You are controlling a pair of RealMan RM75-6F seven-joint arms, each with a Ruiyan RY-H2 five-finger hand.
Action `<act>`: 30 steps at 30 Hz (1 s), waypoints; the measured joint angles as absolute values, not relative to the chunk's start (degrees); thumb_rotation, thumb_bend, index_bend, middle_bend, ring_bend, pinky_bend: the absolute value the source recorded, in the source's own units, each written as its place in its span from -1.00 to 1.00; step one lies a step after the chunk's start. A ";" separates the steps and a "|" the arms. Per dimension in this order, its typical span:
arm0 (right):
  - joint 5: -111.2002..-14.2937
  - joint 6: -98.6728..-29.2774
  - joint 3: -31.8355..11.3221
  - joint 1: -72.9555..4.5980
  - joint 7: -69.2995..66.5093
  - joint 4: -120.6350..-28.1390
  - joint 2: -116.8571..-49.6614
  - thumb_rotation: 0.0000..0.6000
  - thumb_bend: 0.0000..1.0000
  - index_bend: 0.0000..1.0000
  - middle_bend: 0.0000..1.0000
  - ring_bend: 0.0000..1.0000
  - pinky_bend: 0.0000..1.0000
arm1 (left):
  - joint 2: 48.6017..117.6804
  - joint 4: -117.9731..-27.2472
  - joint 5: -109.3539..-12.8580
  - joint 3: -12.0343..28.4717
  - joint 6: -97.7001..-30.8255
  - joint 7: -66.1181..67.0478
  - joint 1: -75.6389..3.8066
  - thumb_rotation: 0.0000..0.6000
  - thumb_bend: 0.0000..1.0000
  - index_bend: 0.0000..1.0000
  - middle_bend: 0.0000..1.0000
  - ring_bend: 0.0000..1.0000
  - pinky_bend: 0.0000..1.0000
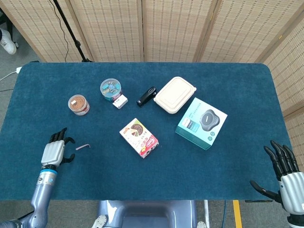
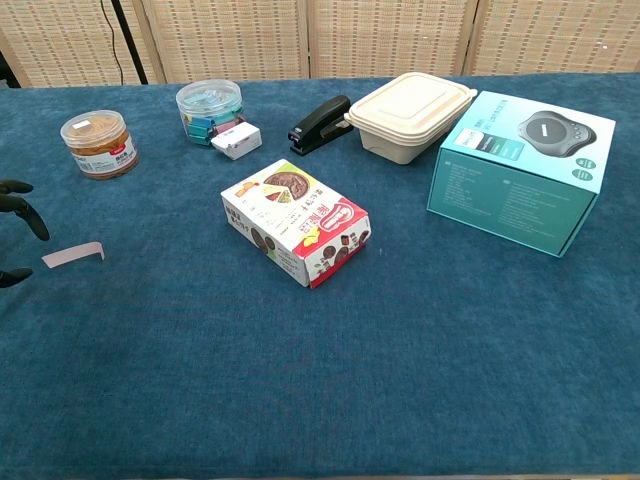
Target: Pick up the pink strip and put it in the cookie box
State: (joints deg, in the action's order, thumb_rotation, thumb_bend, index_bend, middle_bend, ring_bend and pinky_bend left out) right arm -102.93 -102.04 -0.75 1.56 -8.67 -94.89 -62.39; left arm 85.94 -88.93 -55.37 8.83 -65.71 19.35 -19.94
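A dark blue felt-like cloth covers the table (image 1: 228, 80), which stands before woven cane folding screens (image 1: 175, 28) on a grey floor. The pink strip (image 1: 82, 147) stands on its long edge on the cloth, well left of the cookie box (image 1: 139, 137) at the table's middle. The left hand (image 1: 53, 152) hovers just beside the strip with fingers apart, holding nothing, and the right hand (image 1: 287, 178) waits spread and empty at the near right corner.
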 measured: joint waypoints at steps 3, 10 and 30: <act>-102.73 -101.79 -0.76 1.45 -8.86 -94.91 -62.26 1.00 -1.00 -1.00 -1.00 -1.00 -1.00 | 87.04 -88.24 -54.68 8.95 -66.25 20.10 -20.19 1.00 -0.36 -0.19 -1.00 -1.00 -1.00; -102.41 -101.34 -0.78 1.24 -9.27 -94.93 -62.04 1.00 -1.00 -1.00 -1.00 -1.00 -1.00 | 89.21 -86.96 -52.93 9.73 -66.75 22.02 -21.39 1.00 -0.28 -0.19 -1.00 -1.00 -1.00; -101.91 -100.48 -0.69 0.90 -10.14 -95.05 -61.64 1.00 -1.00 -1.00 -1.00 -1.00 -1.00 | 92.94 -83.20 -51.53 10.19 -67.56 23.93 -22.98 1.00 -0.18 0.04 -1.00 -1.00 -1.00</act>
